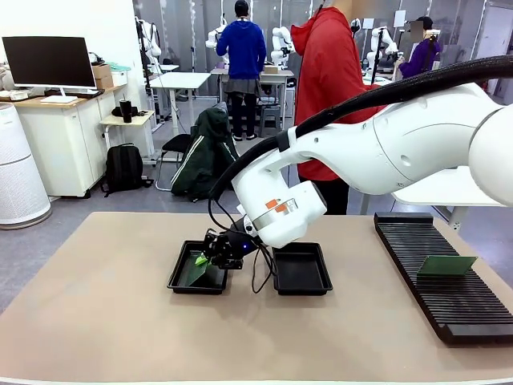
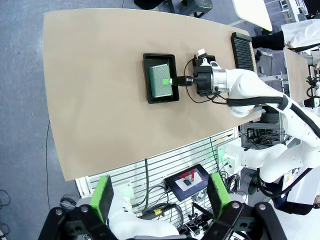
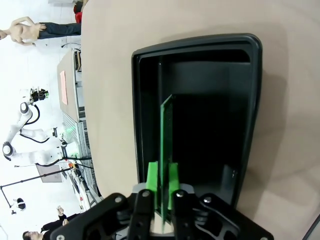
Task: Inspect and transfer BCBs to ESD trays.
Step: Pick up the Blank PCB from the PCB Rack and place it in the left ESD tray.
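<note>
Eyes on the BCB (image 3: 166,135): it's down inside the left-hand ESD tray (image 1: 192,289), sloping, far end low toward the tray floor and near edge raised. That raised edge is in the right gripper (image 1: 207,257), and I can see no gap between the green pads (image 3: 152,182) and either face of the board, so I read it as a narrow pinch on the rim. My guess is the tilt lets the low end land first so the board can lie down flat without catching the flared wall. The right arm reaches across the middle, wrist bent low, fingers pointing left and down into the tray. The other ESD tray (image 1: 303,290) sits just to the right. On the far right of the table (image 1: 96,305), a second board (image 1: 446,265) stands in the rack (image 1: 449,317). The left gripper (image 2: 161,197) hangs high above the table, fingers spread wide, holding nothing.
</note>
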### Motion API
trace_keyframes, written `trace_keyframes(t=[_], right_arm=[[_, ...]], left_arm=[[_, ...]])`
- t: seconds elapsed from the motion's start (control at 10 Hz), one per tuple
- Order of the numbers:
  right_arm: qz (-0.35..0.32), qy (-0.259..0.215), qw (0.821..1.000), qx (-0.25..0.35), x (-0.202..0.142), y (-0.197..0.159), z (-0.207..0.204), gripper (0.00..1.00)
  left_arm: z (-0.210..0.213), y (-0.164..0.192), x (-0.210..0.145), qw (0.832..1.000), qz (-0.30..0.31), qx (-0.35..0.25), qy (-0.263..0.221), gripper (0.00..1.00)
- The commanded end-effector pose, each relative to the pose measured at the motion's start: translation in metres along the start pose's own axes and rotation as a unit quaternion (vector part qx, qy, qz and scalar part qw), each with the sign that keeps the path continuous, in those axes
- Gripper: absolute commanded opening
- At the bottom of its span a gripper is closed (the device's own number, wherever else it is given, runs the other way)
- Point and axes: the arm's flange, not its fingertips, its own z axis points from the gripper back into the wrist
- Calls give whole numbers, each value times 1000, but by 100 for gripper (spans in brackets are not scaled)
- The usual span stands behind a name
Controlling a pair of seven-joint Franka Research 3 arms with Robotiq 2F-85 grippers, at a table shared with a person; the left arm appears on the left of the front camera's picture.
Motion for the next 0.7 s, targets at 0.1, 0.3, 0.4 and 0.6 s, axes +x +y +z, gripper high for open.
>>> trace_keyframes(t=[0.1,0.3,0.4,0.6], right_arm=[[-8,8,1000,-22,8,16,-3,25],[-2,10,999,-50,8,26,-2,35],[1,12,998,-65,8,34,0,42],[11,19,993,-116,11,49,-1,51]], left_arm=[[-1,0,-1,1000,1,-4,-1,100],[-1,0,-1,1000,1,-4,-1,100],[-1,0,-1,1000,1,-4,-1,100],[-1,0,-1,1000,1,-4,-1,100]])
